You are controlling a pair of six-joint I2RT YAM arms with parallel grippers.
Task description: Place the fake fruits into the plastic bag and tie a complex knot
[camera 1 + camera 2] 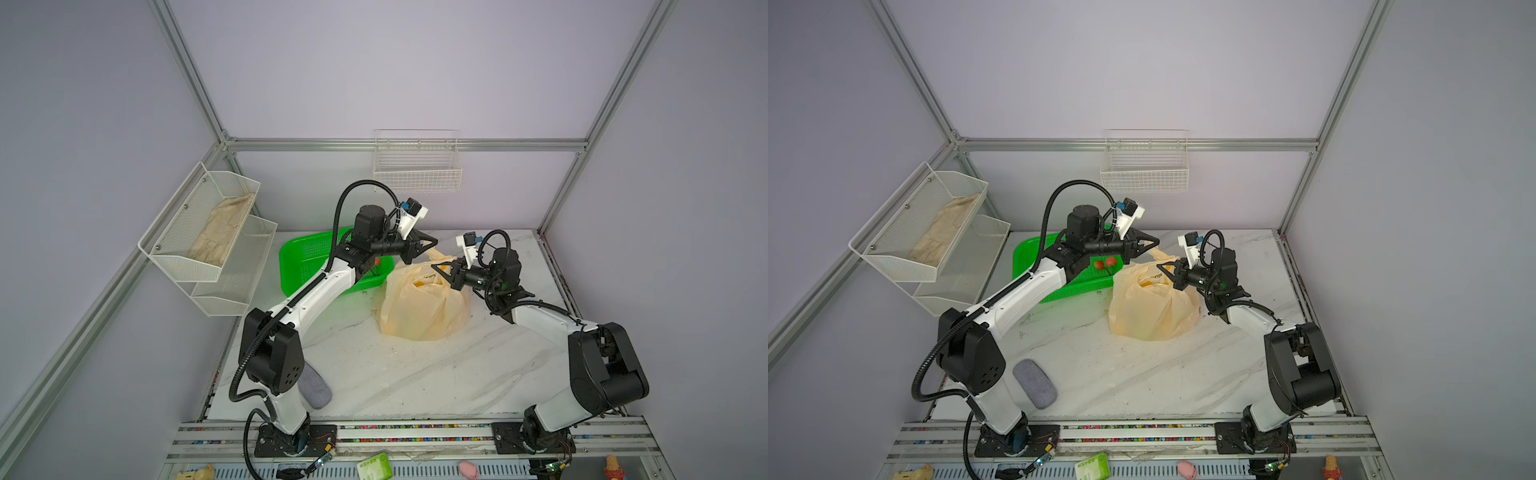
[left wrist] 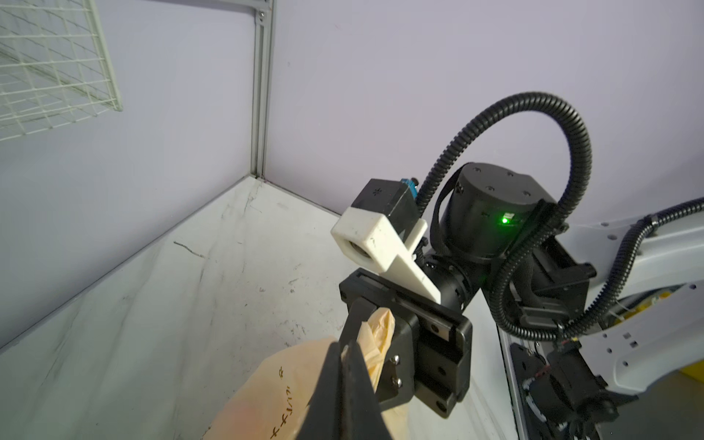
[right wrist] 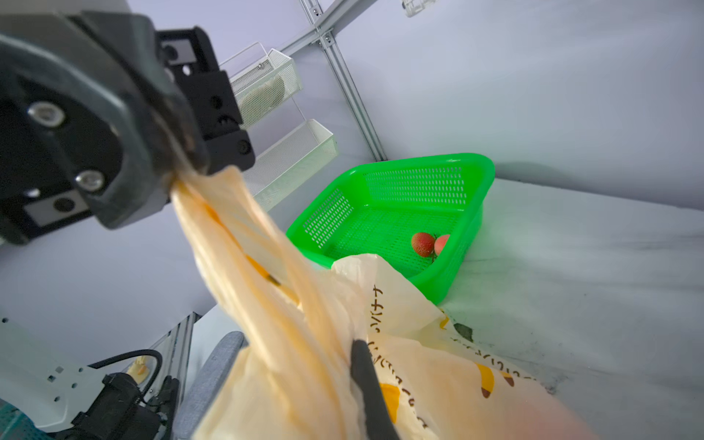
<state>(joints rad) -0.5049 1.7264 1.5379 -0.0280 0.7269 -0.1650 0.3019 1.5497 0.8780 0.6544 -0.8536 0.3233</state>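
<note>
The plastic bag (image 1: 419, 309) (image 1: 1150, 309) stands bulging on the marble table, pale orange-cream with banana prints (image 3: 438, 365). My left gripper (image 1: 433, 243) (image 2: 344, 350) hangs above its far side and is shut on one stretched handle (image 3: 236, 244). My right gripper (image 1: 434, 268) (image 3: 358, 350) comes in from the right and is shut on the other handle (image 2: 377, 331), close to the left one. Two red fake fruits (image 3: 423, 244) (image 1: 1104, 262) lie in the green basket. What lies inside the bag is hidden apart from a yellow patch at its mouth.
The green perforated basket (image 1: 286, 266) (image 3: 419, 162) sits just left of the bag, under my left forearm. A grey pad (image 1: 316, 386) lies by the left arm's base. White mesh shelves (image 1: 208, 232) hang on the left wall and a wire basket (image 1: 417, 166) on the back wall.
</note>
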